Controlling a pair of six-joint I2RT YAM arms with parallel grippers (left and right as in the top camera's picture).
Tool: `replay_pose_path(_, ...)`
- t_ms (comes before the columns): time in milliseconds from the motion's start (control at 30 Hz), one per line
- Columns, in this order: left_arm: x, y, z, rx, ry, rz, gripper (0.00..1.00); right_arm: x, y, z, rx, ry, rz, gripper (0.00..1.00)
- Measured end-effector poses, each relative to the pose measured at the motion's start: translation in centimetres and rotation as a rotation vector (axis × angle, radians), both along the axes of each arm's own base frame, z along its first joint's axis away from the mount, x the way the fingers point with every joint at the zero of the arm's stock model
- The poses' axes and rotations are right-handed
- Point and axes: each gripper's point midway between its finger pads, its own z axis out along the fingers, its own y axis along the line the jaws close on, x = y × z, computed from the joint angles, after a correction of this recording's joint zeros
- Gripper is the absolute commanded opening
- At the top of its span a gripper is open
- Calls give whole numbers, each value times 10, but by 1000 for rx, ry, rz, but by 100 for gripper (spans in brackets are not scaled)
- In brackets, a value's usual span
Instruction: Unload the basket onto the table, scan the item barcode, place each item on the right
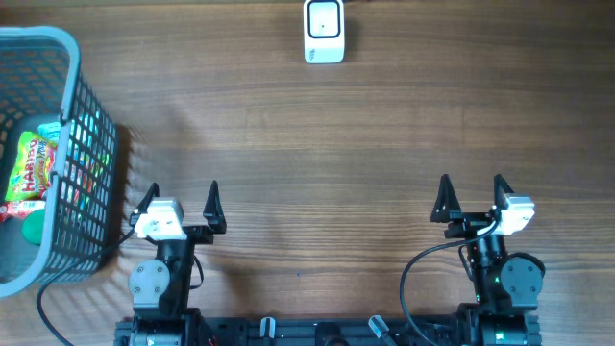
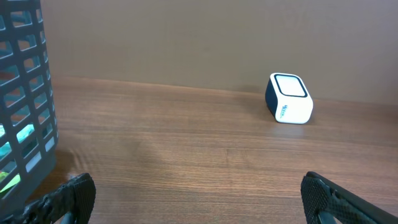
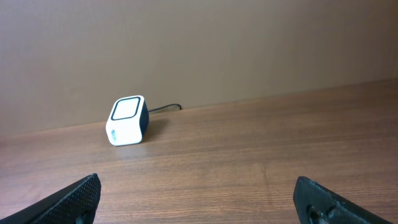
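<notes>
we are holding our left gripper (image 1: 184, 188) and right gripper (image 1: 472, 181) spread wide and empty, the haribo bag (image 1: 29, 165) lying in the basket (image 1: 91, 163).

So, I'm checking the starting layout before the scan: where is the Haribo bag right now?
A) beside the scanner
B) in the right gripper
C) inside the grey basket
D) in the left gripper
C: the Haribo bag lies inside the grey basket, while the left gripper and right gripper stand open and empty.
</notes>
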Motion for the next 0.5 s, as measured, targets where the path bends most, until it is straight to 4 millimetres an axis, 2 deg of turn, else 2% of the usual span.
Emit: replay_pose_path(500, 0, 0, 0, 0, 0, 0, 100, 0, 0, 0, 0, 0, 0, 100)
